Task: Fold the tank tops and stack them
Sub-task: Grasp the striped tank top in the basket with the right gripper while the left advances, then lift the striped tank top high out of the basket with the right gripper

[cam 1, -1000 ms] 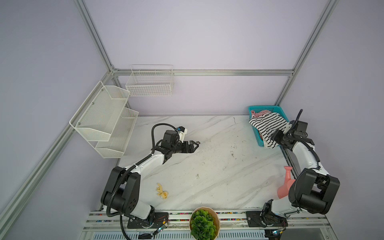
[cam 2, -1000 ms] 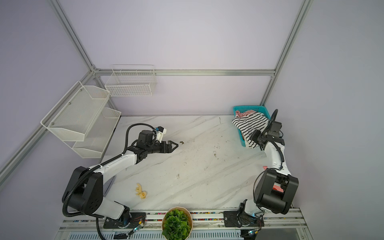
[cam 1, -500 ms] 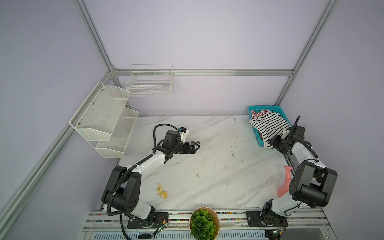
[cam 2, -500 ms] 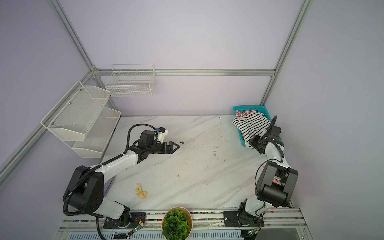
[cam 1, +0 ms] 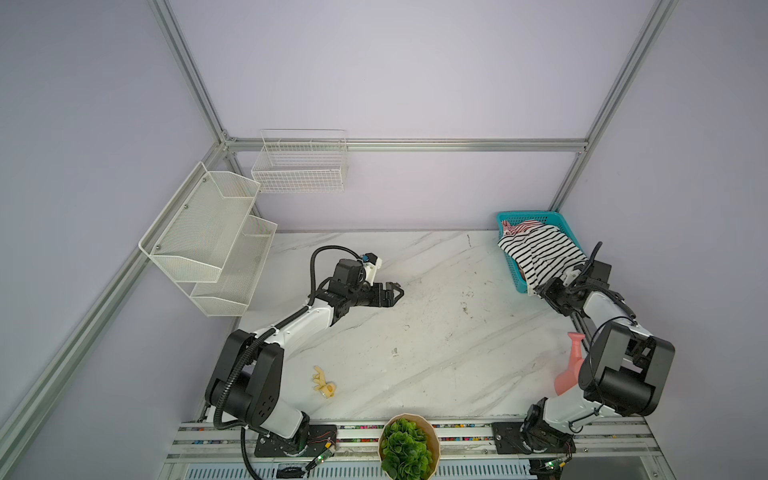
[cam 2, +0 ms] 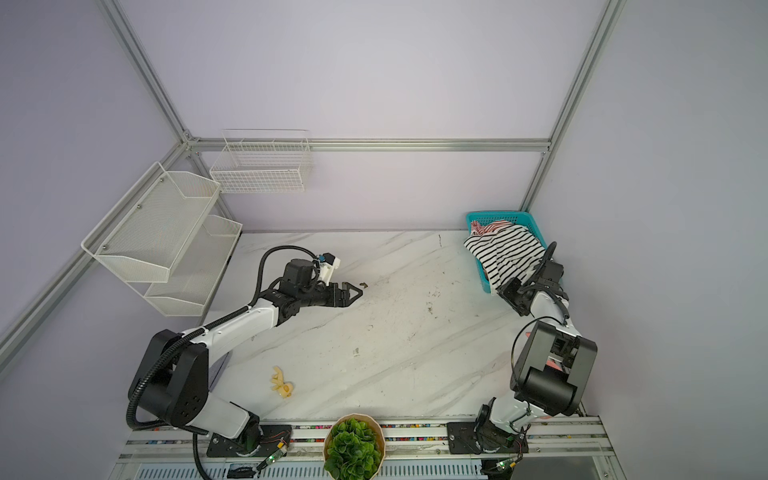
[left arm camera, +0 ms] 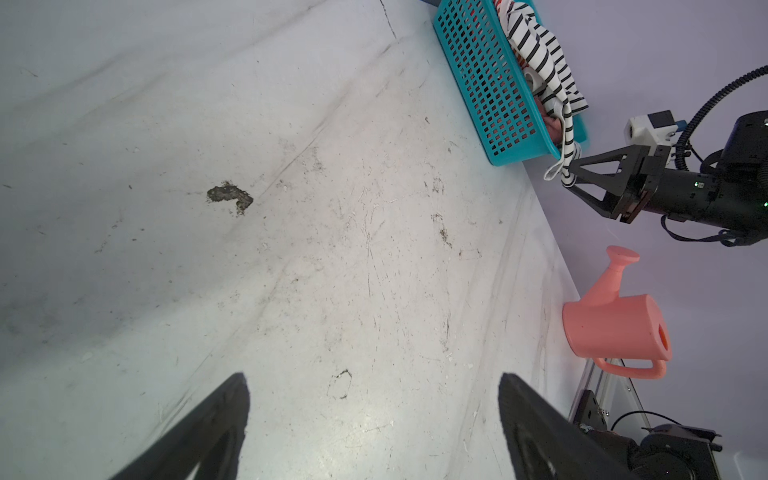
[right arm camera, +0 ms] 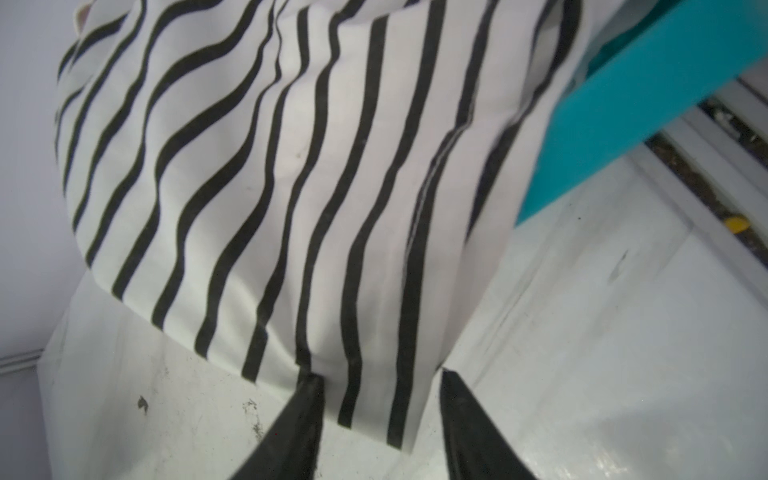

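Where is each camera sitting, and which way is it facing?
Both top views: high over the arm bases, looking down on the table; left gripper and right gripper show.
Left wrist: low over the table, facing the basket and watering can; own open fingers show.
Right wrist: close on the black-and-white tank top; own fingers straddle its hem.
Shared: left wrist and top views show the right gripper at that hem.
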Motion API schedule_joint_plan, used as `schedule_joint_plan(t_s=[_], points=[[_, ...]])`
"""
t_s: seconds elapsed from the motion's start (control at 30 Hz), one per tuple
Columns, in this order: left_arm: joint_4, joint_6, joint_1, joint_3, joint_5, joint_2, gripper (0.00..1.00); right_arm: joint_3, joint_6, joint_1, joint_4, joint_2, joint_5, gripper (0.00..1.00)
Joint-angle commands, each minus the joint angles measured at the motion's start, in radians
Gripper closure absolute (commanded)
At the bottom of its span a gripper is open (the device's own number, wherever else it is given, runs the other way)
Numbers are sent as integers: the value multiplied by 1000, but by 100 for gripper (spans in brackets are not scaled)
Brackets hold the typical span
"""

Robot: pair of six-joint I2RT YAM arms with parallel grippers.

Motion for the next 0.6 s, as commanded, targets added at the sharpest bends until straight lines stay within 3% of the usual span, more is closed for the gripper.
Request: schedule_joint_plan(t_s=[0.0,0.1,0.27,0.57], points=[[-9,1,-9,98,15,5,7,-5,10,-5,22,-27,-17,70],[-12,1,-12,102,11,5,7,0,16,-5,21,-39,-13,78],[-21,4,-17,111,11,6,7,5,36,-7,13,-72,-17,100],[-36,12,-25,122,-4,-3,7,107,67,-6,-14,-254,-18,100]])
